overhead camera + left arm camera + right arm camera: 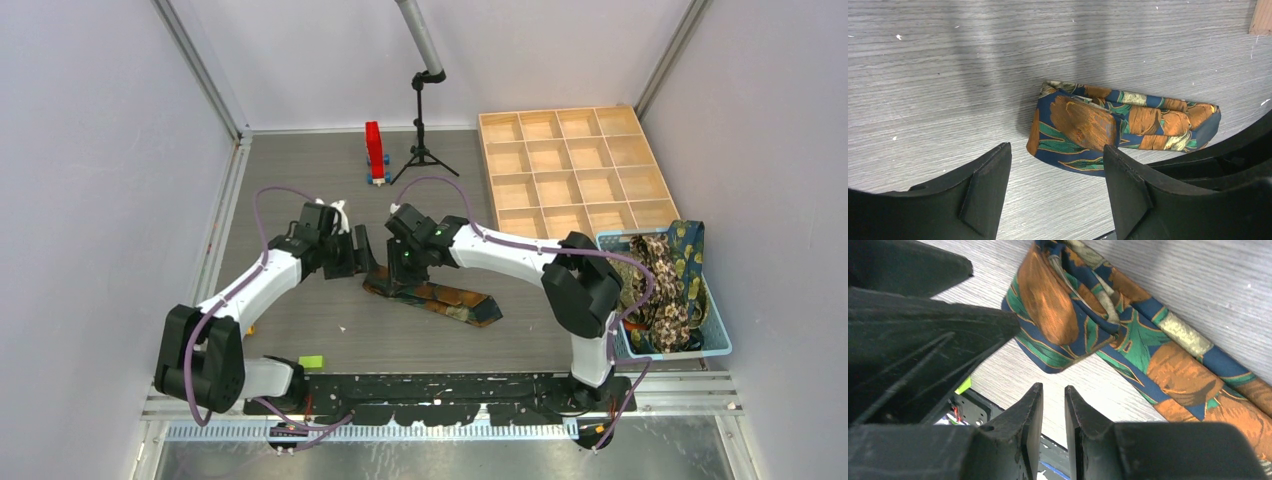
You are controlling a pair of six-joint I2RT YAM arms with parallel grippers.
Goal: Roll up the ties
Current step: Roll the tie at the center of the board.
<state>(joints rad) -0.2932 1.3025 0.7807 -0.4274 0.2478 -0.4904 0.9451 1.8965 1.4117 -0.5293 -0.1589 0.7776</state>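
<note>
A navy tie with orange and green leaf pattern lies on the table, its left end folded over into a loose roll. It also shows in the right wrist view. My left gripper is wide open and empty just left of the rolled end, its fingers short of the fabric. My right gripper hovers over the same end. Its jaws stand only a narrow gap apart with nothing between them. More ties lie heaped in the basket.
A light blue basket stands at the right front. A wooden compartment tray lies at the back right. A red block and a black tripod stand at the back. A small green piece lies near the front edge.
</note>
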